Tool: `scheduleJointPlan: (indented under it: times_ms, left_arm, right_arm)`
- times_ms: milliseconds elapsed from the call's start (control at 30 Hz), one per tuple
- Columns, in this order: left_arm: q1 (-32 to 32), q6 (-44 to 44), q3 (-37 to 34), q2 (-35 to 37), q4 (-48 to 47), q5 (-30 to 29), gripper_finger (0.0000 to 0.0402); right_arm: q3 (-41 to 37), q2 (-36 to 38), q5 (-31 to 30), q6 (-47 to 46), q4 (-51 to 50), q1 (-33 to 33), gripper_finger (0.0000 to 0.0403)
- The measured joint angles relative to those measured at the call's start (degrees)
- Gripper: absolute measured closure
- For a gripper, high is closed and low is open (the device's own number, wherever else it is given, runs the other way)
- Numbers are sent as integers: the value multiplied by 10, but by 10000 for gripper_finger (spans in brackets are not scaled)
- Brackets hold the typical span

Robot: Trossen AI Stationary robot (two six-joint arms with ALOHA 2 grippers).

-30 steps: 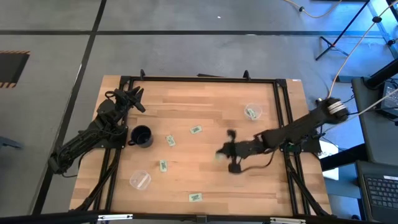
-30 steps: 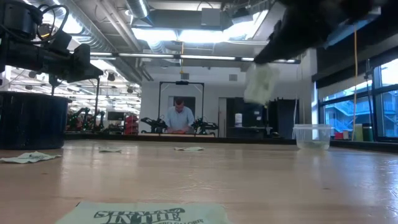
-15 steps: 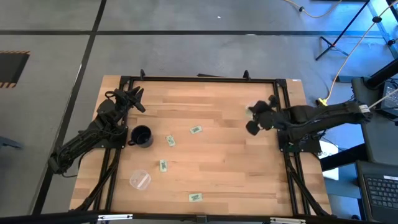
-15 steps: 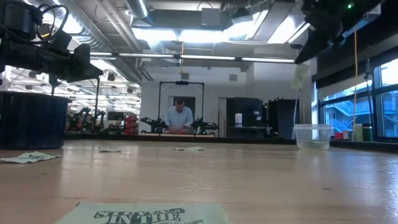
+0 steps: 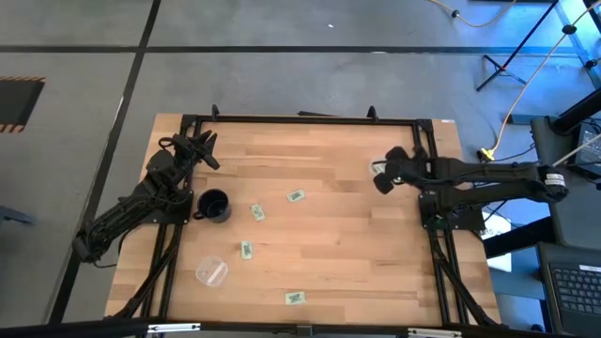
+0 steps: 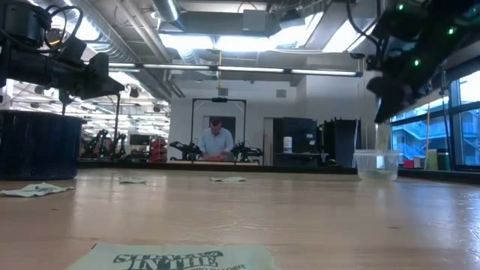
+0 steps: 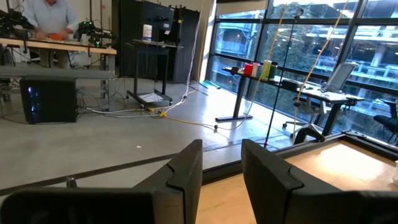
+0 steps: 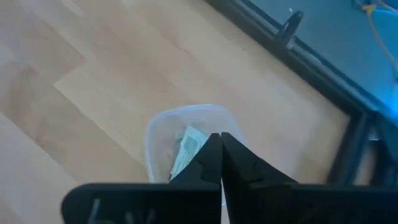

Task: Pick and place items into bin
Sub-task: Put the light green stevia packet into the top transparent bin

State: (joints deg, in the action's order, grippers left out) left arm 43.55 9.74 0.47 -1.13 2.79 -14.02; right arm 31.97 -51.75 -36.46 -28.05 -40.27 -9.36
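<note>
Pale green packets lie flat on the wooden table: one (image 5: 296, 196), another (image 5: 256, 213), a third (image 5: 246, 250), and one by the near edge (image 5: 295, 298) (image 6: 176, 257). A small clear tub (image 5: 379, 165) (image 6: 377, 163) (image 8: 163, 134) stands at the far right. My right gripper (image 5: 383, 175) (image 8: 219, 138) hovers right over it, shut on a packet (image 8: 185, 151) that hangs into the tub. My left gripper (image 5: 204, 147) (image 7: 221, 167) waits open at the far left, beyond the black cup (image 5: 214, 205). My right gripper pinches a packet between its two fingertips, coming from above and pointing down. The packet's upper edge (image 8: 200, 138) sits right at the tips; the fingers hide the exact spot. It hangs clear of the table, reaching down inside the clear tub.
A second clear tub (image 5: 211, 272) sits at the near left. A black metal frame (image 5: 300, 119) rims the table. The black cup shows as a dark wall (image 6: 37, 146) in the low view. Open wood lies between the packets and the right tub. A person works far behind.
My right gripper, still shut on the packet, has risen from the middle of the table and swung toward the far right edge, ending over the clear tub and then dropping a little. The packet has been lifted clear and carried along, hanging below the fingers.
</note>
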Motion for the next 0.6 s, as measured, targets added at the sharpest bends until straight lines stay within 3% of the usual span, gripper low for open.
scheduleJointPlan:
  times_ms: [267, 600]
  left_arm:
    - [0, 0, 0, 0, 0, 0, 295]
    - [0, 1, 0, 0, 0, 0, 295]
  right_arm:
    - [-61, 0, 7, 16, 63, -26, 403]
    - [-71, 0, 7, 21, 91, -29, 388]
